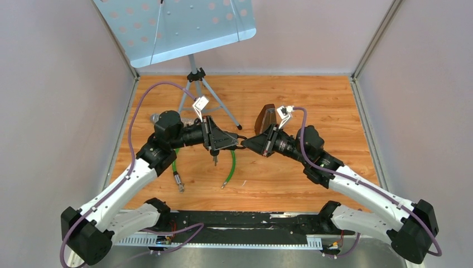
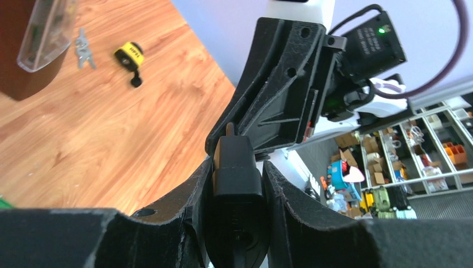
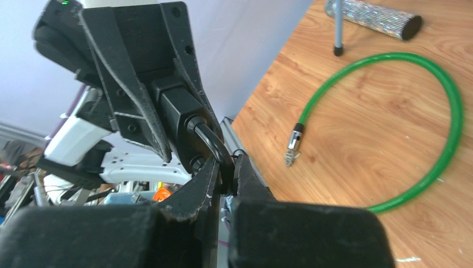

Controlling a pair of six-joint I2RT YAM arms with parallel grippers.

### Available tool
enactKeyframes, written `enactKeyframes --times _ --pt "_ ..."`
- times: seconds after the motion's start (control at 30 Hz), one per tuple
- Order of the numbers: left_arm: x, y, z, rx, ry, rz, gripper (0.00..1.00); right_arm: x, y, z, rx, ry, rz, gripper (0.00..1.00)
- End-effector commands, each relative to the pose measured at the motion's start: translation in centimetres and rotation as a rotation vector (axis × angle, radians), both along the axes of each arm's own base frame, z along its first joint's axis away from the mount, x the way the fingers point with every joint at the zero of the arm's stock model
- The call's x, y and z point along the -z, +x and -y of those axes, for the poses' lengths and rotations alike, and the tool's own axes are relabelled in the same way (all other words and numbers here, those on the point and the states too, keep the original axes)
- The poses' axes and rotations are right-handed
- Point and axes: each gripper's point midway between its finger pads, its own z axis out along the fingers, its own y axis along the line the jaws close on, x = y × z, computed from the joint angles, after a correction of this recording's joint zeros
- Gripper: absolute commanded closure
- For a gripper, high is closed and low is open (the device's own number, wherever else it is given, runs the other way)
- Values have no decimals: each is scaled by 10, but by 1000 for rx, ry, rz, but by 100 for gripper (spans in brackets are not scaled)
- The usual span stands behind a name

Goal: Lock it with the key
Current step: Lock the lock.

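Wood table (image 1: 312, 100) is under me. My left gripper (image 2: 237, 167) clamps the one black lock (image 3: 178, 106) in the air, and my right gripper (image 3: 224, 167) pinches its shackle (image 3: 209, 137). Only the left wrist view shows the keys (image 2: 83, 49), lying on the table beside a yellow tag (image 2: 129, 56). One green cable (image 3: 446, 111) lies there too.

Both arms bend inward and meet tip to tip. The left gripper (image 1: 230, 140) is clamped around the lock (image 2: 234, 176); the right gripper (image 1: 250, 143) pinches its shackle (image 3: 214, 140) between closed fingers.
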Motion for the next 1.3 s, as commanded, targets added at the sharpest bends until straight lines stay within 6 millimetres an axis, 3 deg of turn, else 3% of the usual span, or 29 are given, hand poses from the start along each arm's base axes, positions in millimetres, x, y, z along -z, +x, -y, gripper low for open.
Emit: enactKeyframes --times 0.0,0.2,0.6,1.03,1.27 --pt "27 -22 28 124 48 -17 100 -76 -67 -29 -294 251 155 100" --pt "34 -15 38 119 53 -18 100 -85 -81 -30 -337 264 215 100" --pt "71 -19 49 88 129 -46 100 -113 -92 -7 -287 414 334 100" --pt "101 -26 81 72 165 -24 100 -140 -109 6 -277 524 454 100" --pt "95 -27 90 61 130 -11 100 -144 -110 10 -262 541 477 100"
